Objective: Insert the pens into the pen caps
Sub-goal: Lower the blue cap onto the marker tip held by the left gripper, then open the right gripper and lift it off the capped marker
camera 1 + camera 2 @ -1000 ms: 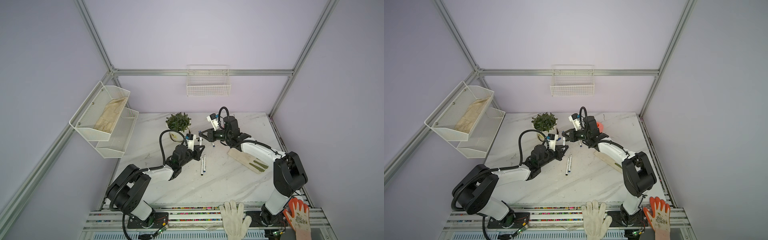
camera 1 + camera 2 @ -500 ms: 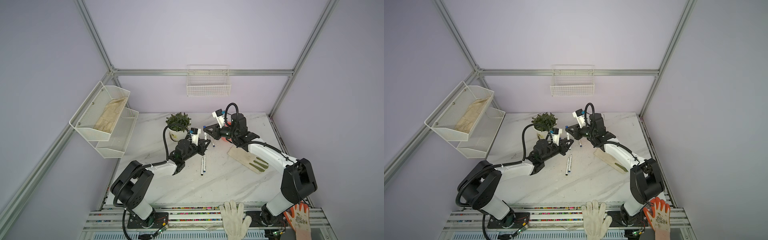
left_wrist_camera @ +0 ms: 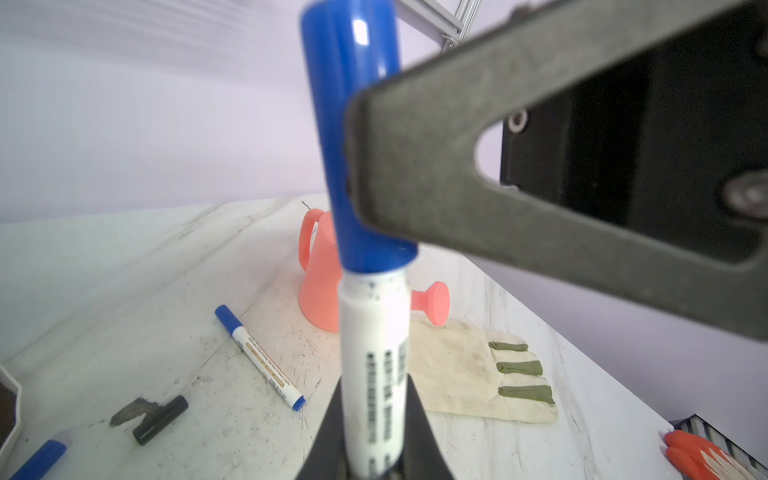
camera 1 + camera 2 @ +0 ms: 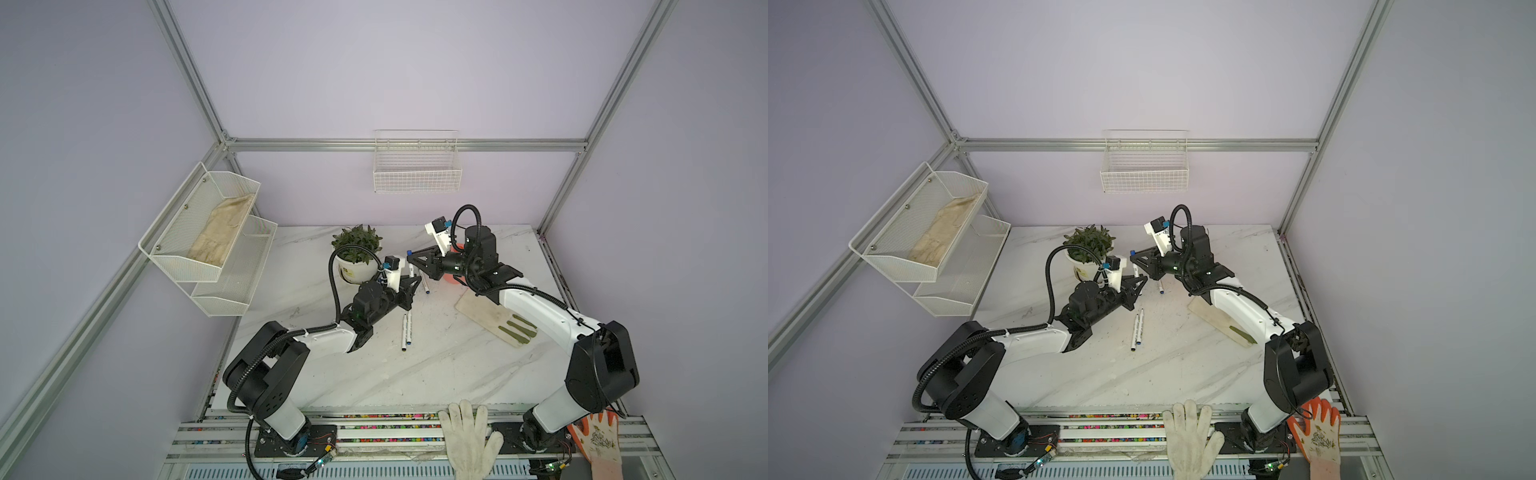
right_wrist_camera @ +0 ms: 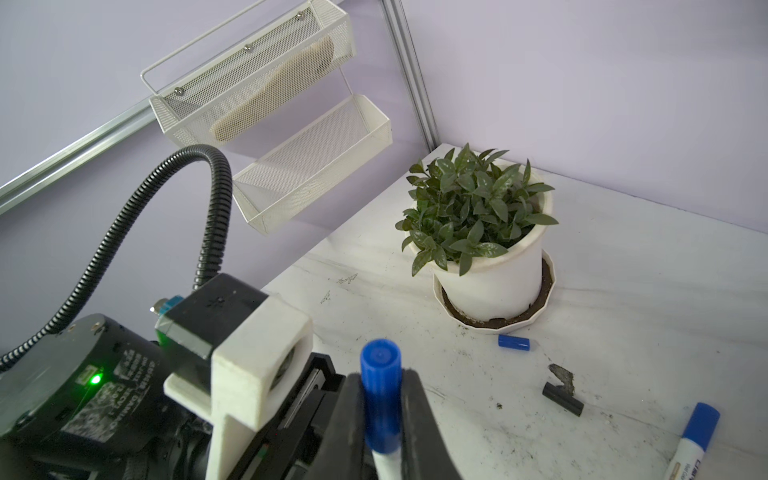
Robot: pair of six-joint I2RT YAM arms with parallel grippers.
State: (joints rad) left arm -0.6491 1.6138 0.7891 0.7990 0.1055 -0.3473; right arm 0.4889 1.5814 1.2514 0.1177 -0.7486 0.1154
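Wrist views show pen (image 3: 374,365) seated in blue cap (image 3: 357,124) — too small from above.

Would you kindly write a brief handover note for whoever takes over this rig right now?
The left gripper is shut on a white marker pen; the right gripper is shut on the blue plastic cap, which looks seated on that pen.
Done: another capped white pen lies near the pink watering can.
Left: two white pens, apparently uncapped, lying side by side mid-table, a loose blue cap by the white plant pot and a loose black cap near it.
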